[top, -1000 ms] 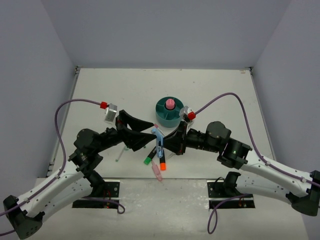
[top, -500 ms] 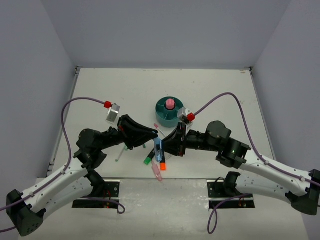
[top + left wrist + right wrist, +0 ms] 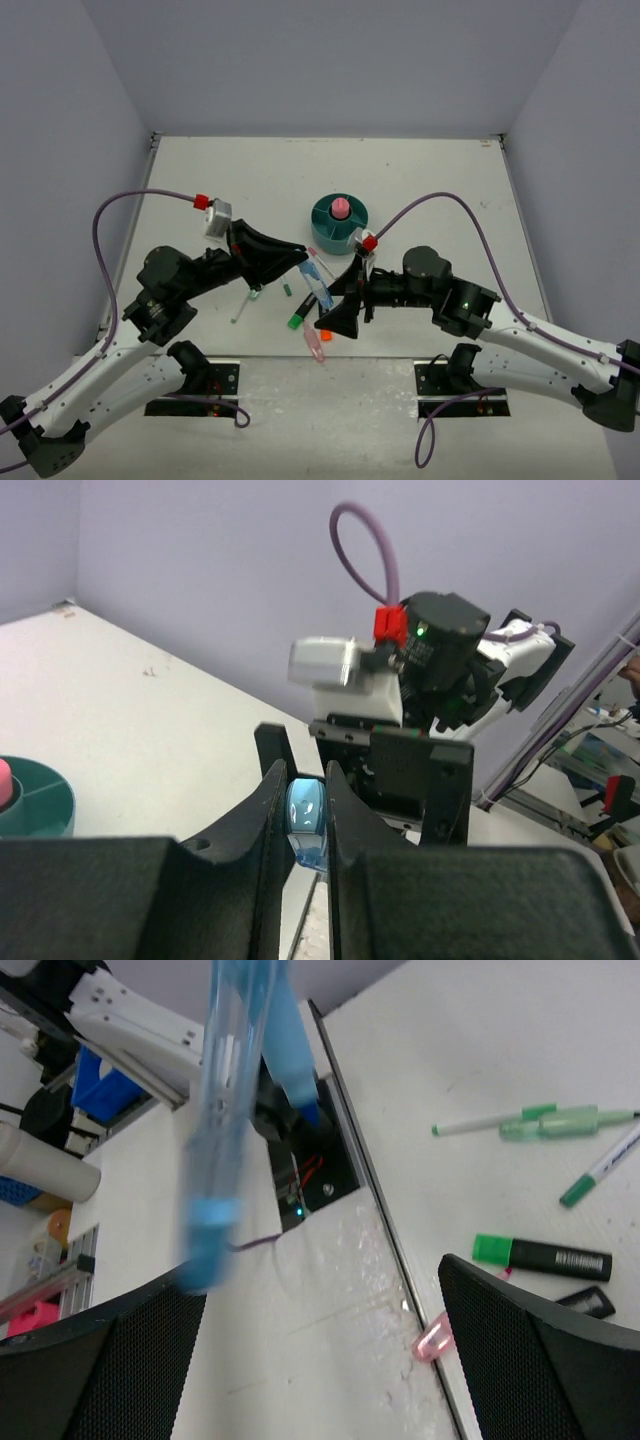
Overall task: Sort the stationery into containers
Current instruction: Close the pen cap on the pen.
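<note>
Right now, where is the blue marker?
In the top view the blue marker is mid-table, pinched in the left gripper, between the teal organizer and the green highlighter.

White table, stationery lying toward its front.
The table (image 3: 430, 170) bears a teal organizer (image 3: 328, 238) near its middle. Nearer the front, a green highlighter (image 3: 296, 319), orange highlighter (image 3: 326, 335) and pink highlighter (image 3: 315, 346) lie close together. A white pen (image 3: 240, 306) and a green pen (image 3: 256, 293) lie to their left.

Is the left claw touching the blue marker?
Touching. The left wrist view shows the left claw clamped against both sides of the blue marker, with no gap.
</note>
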You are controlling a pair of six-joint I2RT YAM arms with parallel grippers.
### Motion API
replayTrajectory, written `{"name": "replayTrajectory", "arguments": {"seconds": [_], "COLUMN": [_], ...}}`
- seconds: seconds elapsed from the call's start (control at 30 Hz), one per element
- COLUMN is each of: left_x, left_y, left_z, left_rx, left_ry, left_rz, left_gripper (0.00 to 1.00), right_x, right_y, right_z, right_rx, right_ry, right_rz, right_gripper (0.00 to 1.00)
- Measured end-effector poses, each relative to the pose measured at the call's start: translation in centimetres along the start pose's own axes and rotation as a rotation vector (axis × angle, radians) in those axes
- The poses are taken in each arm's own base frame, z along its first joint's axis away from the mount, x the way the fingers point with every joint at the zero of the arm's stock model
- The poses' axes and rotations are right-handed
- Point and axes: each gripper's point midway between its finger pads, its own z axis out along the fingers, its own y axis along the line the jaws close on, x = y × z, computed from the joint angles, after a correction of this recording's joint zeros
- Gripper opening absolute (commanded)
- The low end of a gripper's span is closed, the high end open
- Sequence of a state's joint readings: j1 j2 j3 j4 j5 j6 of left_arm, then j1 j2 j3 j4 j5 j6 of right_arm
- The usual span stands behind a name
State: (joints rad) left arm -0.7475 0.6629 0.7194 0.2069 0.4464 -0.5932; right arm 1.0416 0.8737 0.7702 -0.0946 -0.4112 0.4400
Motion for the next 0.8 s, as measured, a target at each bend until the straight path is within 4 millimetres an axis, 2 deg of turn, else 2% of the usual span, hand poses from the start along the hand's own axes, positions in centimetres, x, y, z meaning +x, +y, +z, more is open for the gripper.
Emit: {"name": "replayTrajectory", "arguments": {"seconds": [0.07,0.13,0.27,0.33,0.53,0.6,0.67,0.8], "left_x": [-0.6,-0.7,0.1,0.6,1.6,1.7,1.7,1.6], "left_y": [-0.1,-0.2,-0.3,-0.6,-2.0,-2.8,-3.8,-5.3], "left_z": [-0.2,-0.4,-0.2,0.0,-0.2,-0.3,-0.5,-1.1], "left_rx": [-0.009,-0.007,0.02,0.046,0.138,0.187,0.242,0.323], "left_ry": [-0.01,-0.007,0.025,0.042,0.087,0.097,0.106,0.1], "left_rz": [0.034,0.055,0.051,0.046,0.028,0.032,0.036,0.047], "left_gripper": [0.0,0.0,0.0,0.0,0.0,0.0,0.0,0.0], "right_x": [1.4,2.2,2.2,1.9,0.0,-0.6,-1.2,-1.7], "right_y": [-0.1,0.2,1.1,1.0,-0.3,-0.4,-0.2,0.7], "right_z": [-0.4,-1.0,-1.5,-1.6,-2.0,-2.4,-2.5,-2.3], "right_rx": [-0.001,-0.018,-0.054,-0.042,0.054,0.069,0.071,0.023], "right_ry": [0.043,0.068,0.063,0.052,-0.019,-0.037,-0.046,-0.039], "right_rz": [0.018,0.028,0.028,0.023,-0.035,-0.066,-0.094,-0.124], "right_gripper": [0.99,0.94,0.71,0.65,0.64,0.6,0.58,0.62]}}
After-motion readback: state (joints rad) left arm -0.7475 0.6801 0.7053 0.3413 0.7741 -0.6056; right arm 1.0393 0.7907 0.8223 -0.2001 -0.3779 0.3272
